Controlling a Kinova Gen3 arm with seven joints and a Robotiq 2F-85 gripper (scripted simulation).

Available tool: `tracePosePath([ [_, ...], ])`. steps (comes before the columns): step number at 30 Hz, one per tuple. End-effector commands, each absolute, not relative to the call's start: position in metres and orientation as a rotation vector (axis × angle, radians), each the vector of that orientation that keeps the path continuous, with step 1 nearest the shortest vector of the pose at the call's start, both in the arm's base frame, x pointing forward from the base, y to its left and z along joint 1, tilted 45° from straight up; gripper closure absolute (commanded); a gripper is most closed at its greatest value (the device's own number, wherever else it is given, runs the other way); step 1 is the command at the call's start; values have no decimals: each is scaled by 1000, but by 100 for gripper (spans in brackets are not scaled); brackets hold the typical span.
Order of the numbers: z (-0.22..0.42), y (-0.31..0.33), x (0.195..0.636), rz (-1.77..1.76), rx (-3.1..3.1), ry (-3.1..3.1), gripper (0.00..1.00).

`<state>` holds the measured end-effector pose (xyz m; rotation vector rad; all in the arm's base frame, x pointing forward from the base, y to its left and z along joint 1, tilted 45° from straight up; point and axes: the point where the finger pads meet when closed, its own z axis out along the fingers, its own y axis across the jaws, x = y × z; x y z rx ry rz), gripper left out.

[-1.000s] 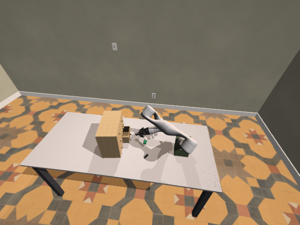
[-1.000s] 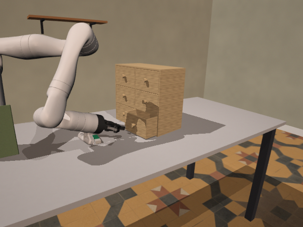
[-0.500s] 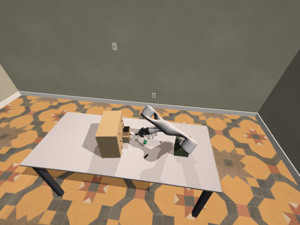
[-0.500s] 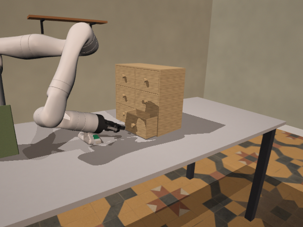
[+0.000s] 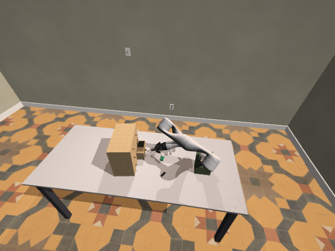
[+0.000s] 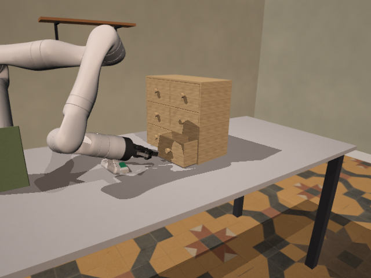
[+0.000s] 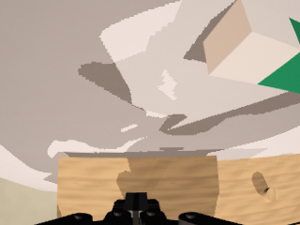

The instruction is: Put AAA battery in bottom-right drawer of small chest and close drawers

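While the bottom-right drawer juts out, a shut, empty pincer near its front.

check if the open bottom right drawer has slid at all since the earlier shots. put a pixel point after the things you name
no visible shift: the drawer [image 5: 140,156] [image 6: 190,153] sticks out about equally far from the chest [image 5: 121,162] [image 6: 214,119] as before
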<state>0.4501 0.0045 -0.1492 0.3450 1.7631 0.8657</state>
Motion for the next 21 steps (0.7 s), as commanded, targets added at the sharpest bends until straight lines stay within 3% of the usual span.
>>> tracePosePath([
  [1, -149, 4, 451, 864, 345, 1762, 100],
  [21, -148, 4, 456, 864, 345, 1762, 100],
])
